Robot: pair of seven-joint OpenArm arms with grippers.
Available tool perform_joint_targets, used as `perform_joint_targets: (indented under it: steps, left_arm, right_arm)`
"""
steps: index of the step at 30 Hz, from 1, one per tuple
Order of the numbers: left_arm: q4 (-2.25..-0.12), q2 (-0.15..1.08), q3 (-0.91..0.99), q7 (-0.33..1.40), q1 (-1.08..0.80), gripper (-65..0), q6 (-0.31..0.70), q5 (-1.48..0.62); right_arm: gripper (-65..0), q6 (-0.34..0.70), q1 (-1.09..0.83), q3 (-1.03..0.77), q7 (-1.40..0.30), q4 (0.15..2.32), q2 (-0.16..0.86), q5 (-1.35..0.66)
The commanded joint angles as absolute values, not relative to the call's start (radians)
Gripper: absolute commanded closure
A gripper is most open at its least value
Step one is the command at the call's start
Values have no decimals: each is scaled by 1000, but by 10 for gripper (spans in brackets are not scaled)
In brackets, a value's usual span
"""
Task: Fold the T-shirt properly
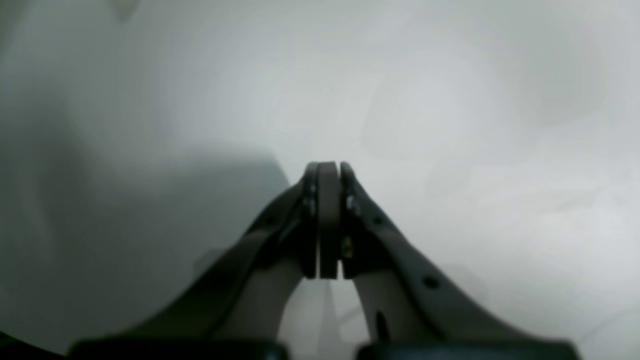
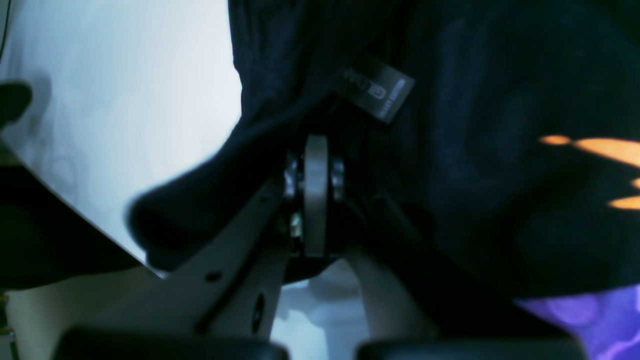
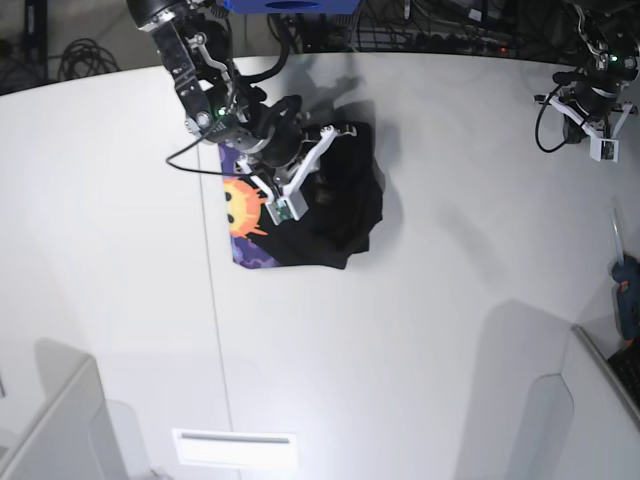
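T-shirt cloth, black and soft [image 2: 450, 165], bunches around the right gripper [image 2: 316, 150], whose grey fingers [image 2: 316, 200] are pressed together on a dark fold. Beside them hangs a small black woven label [image 2: 376, 92]. Only the base view shows the whole garment: a crumpled heap on the smooth white tabletop [image 3: 420, 330], orange sun face on purple at its left edge. The left gripper [image 1: 327, 170], fingers closed and empty, hangs over bare tabletop, well apart.
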State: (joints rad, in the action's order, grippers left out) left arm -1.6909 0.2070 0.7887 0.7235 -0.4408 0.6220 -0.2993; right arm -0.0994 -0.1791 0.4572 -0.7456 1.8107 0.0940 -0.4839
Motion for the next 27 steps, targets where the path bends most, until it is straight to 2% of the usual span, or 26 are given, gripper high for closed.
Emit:
perform_joint_targets:
  steps: [1, 4, 11, 16, 19, 23, 27]
  left_arm:
    - [-1705, 226, 796, 708, -446, 0, 622, -311]
    - [-1705, 226, 796, 708, -446, 0, 622, -311]
    - [-1705, 228, 796, 708, -446, 0, 622, -311]
    - [-1710, 225, 788, 708, -452, 0, 624, -312]
    - [-1744, 220, 762, 708, -473, 0, 624, -321]
    - [-1827, 220, 707, 708, -526, 0, 624, -472]
    - [-1888, 228, 671, 765, -550, 0, 622, -743]
  right_arm:
    - [0, -116, -157, 483, -727, 1821, 93, -490]
    - [0, -147, -119, 539, -727, 1797, 93, -492]
    - [0, -147, -50, 587, -727, 1716, 53, -492]
    - [0, -147, -56, 610, -727, 1782, 64, -490]
    - [0, -147, -79, 559, -725, 1840, 88, -490]
    - [0, -147, -124, 432, -727, 1893, 97, -490]
    - [0, -140, -163, 326, -728, 1900, 114, -492]
